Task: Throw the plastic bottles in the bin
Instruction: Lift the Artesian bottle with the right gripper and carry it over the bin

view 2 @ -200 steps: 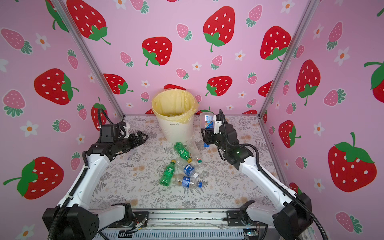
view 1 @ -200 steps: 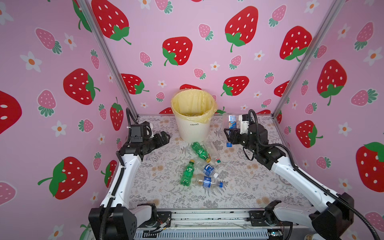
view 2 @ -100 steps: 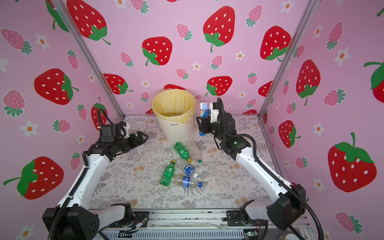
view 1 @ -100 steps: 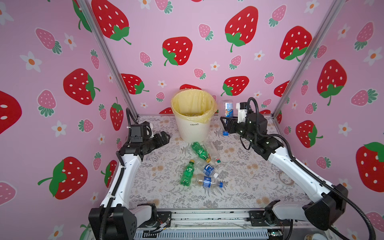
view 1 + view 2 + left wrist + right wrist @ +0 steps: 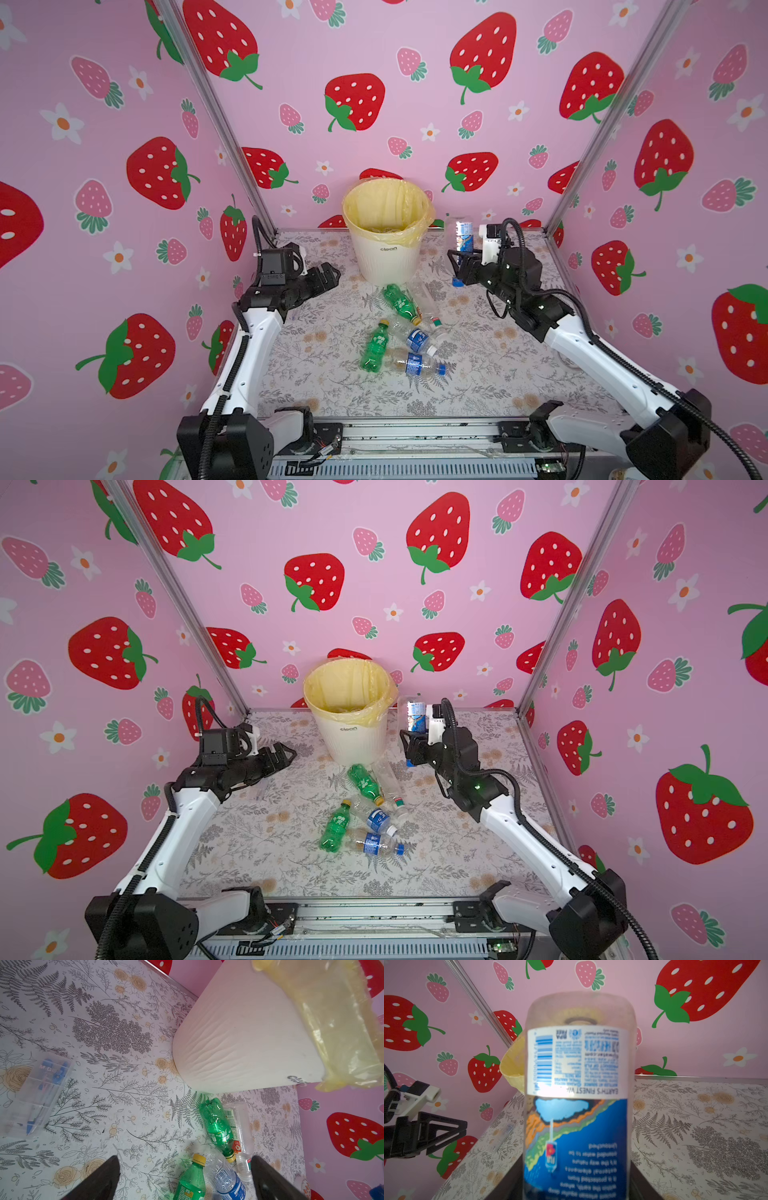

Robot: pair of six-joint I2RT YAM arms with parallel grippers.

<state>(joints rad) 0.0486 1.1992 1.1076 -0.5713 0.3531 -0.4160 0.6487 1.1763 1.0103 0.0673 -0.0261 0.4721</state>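
Bottles (image 5: 417, 338) lie in a little pile on the table (image 5: 519, 374). Farther back, the left gripper (image 5: 328, 275) hangs wide open with nothing in it. The right gripper (image 5: 460, 264) squeezes a clear bottle (image 5: 462, 235), cap down, just beside the bin (image 5: 386, 264) at the back.

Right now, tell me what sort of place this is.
Probably a staged robot test booth, not a real room: strawberry-print walls on metal posts box in a small floral table, with two arms mounted at its front edge and bottles strewn by a bin.
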